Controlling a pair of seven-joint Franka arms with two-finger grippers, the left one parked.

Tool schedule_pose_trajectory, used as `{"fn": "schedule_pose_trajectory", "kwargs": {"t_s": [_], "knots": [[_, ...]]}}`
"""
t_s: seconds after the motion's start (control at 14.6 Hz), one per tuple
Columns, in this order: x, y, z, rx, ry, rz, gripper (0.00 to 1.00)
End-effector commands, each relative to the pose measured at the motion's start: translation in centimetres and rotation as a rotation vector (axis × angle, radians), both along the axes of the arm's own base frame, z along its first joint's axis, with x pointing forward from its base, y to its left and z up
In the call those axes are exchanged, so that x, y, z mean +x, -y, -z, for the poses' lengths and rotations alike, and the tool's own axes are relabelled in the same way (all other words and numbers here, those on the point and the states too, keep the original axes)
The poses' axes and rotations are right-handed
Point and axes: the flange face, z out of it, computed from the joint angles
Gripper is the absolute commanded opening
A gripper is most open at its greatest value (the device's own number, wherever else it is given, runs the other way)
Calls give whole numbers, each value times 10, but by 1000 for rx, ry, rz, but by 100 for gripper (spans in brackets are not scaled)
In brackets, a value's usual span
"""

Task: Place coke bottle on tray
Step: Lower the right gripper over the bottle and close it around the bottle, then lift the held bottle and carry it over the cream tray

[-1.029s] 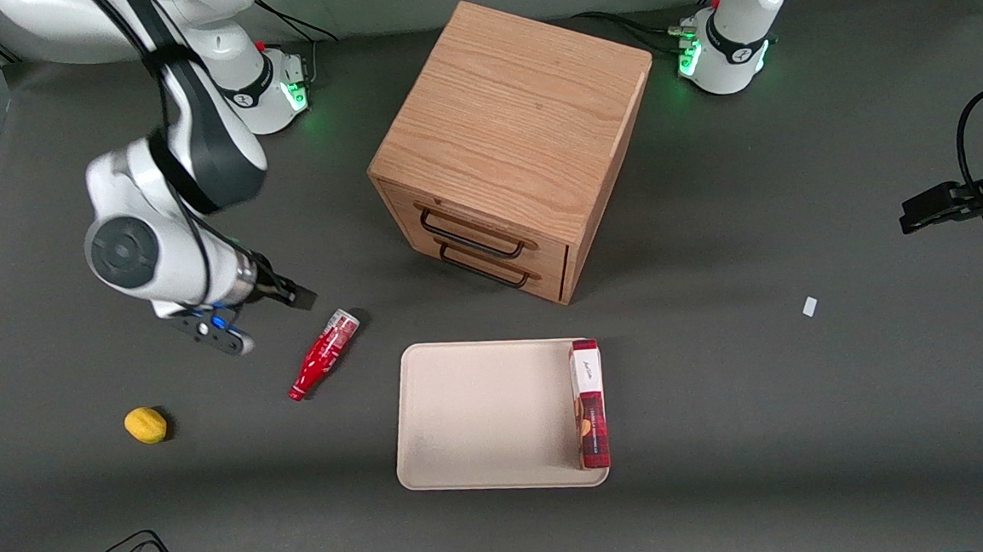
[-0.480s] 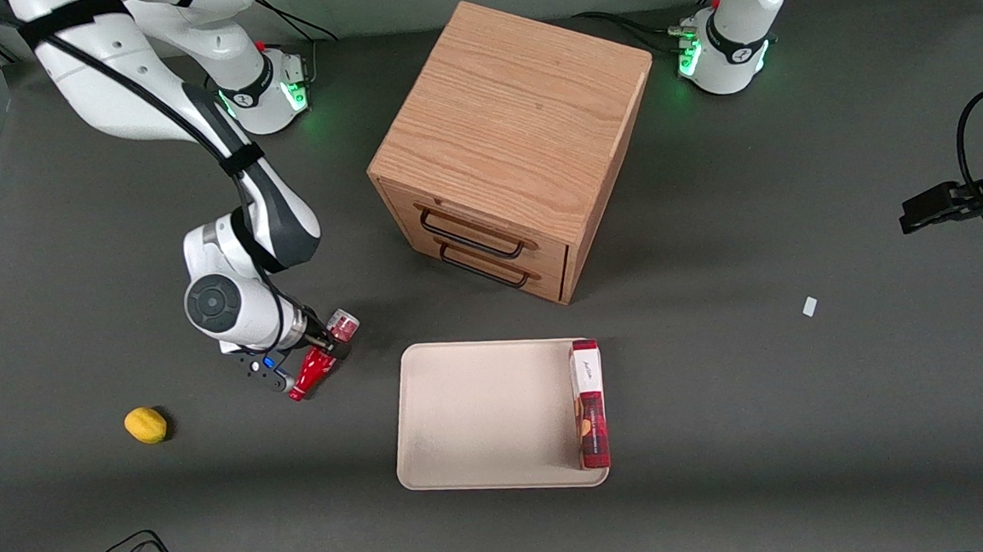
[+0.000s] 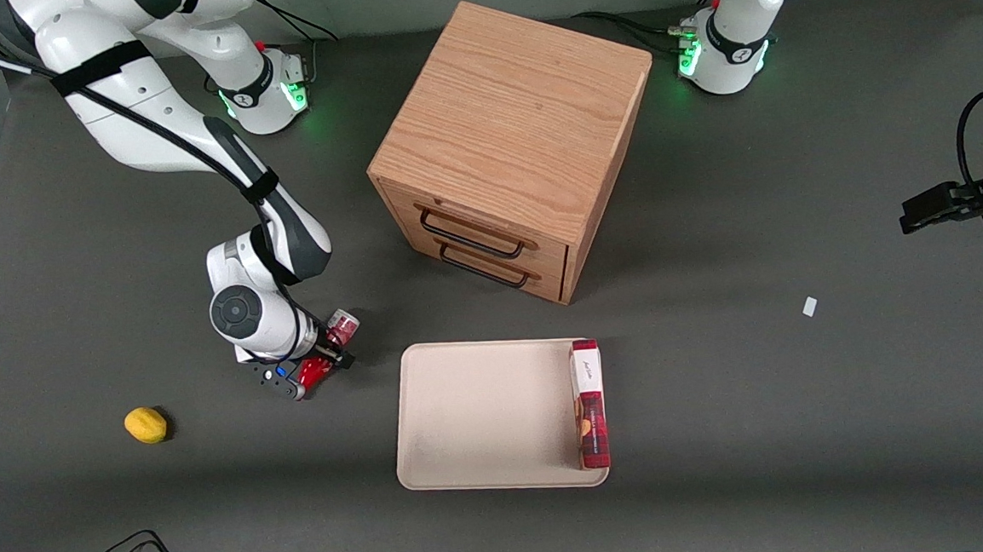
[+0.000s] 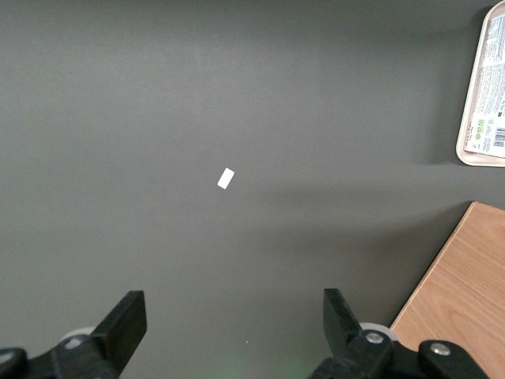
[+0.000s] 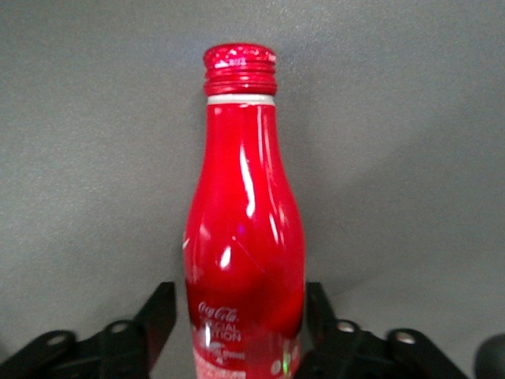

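The coke bottle [image 3: 342, 325] lies on its side on the dark table, beside the beige tray [image 3: 474, 414] and toward the working arm's end. Its silvery base points toward the cabinet and its neck toward the front camera. My gripper [image 3: 323, 354] is down over the bottle's middle and hides most of it. In the right wrist view the gripper [image 5: 241, 316] is open, with one black finger [image 5: 162, 316] on each side of the red body [image 5: 245, 205]. A thin gap shows at one finger. The cap [image 5: 239, 59] points away from the gripper.
A red-and-white box [image 3: 590, 402] lies in the tray along its edge toward the parked arm. The wooden drawer cabinet [image 3: 509, 147] stands farther from the front camera than the tray. A yellow fruit [image 3: 146, 424] and a white scrap [image 3: 809, 306] lie on the table.
My gripper came down from beside the bottle to straddle its middle. The bottle has stayed where it lay.
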Motion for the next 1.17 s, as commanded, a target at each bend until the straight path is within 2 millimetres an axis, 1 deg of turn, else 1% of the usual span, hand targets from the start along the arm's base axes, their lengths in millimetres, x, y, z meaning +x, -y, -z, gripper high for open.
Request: {"fn": "schedule_pose_trajectory", "kwargs": {"t_s": [0.0, 0.07, 0.14, 0.21, 0.34, 0.41, 0.48, 0.62, 0.69, 0.75, 0.82, 0.96, 1.03, 1.1], "knots": [[3, -3, -10, -13, 28, -13, 0], [5, -3, -17, -13, 35, -16, 0], [7, -6, -33, -15, 45, -28, 0], [10, -5, -53, -20, 41, -64, 0], [17, -2, -109, -39, 35, -147, 0], [24, -1, -140, -48, 23, -193, 0], [31, -1, -166, -47, 4, -220, 0], [48, -7, -228, -48, 2, -232, 0], [52, -15, -253, -38, -6, -260, 0], [54, -28, -278, -18, 5, -292, 0], [56, -47, -295, 12, 18, -317, 0], [60, -89, -310, 80, 48, -373, 0], [63, -109, -304, 109, 53, -399, 0], [67, -122, -294, 138, 55, -413, 0]]}}
